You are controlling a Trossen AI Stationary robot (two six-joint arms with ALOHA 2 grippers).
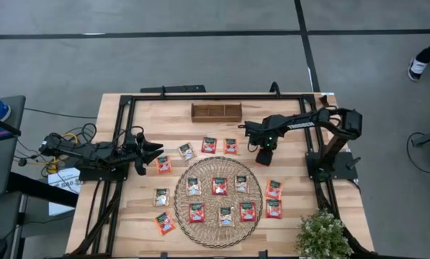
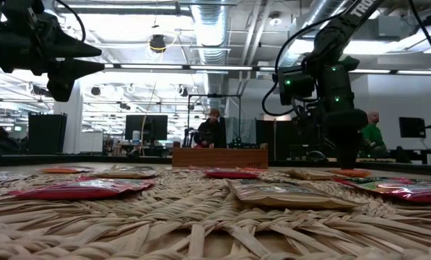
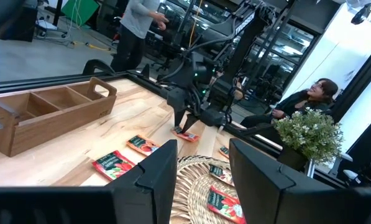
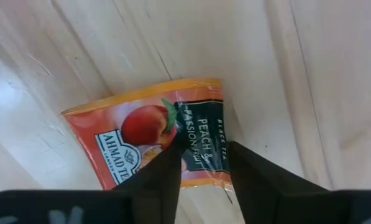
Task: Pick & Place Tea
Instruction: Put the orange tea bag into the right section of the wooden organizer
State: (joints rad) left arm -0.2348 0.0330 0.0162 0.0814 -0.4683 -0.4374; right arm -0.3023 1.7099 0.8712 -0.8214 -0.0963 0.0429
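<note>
Several tea sachets, red-orange and pale, lie flat on the round woven mat [image 1: 218, 216] and on the wood around it. My right gripper [image 4: 201, 171] points straight down over one orange peach sachet [image 4: 141, 134] lying flat on the table to the right of the mat's far side. Its fingers are partly open and stand over the sachet's dark green band [image 4: 204, 140]. My left gripper [image 1: 155, 151] waits at the table's left, level and open, with nothing between its fingers. My right gripper comes at the orange sachet from above, one fingertip [image 4: 166, 168] on either side of the dark green band near one edge. The sachet lies flat on the wood. Whether the fingertips touch it, I cannot tell.
A long wooden tray [image 1: 216, 111] with compartments stands at the far middle of the table. A potted plant [image 1: 323, 234] sits at the near right corner. Two red sachets [image 1: 273, 199] lie on the wood just near of my right gripper. People show in the room beyond.
</note>
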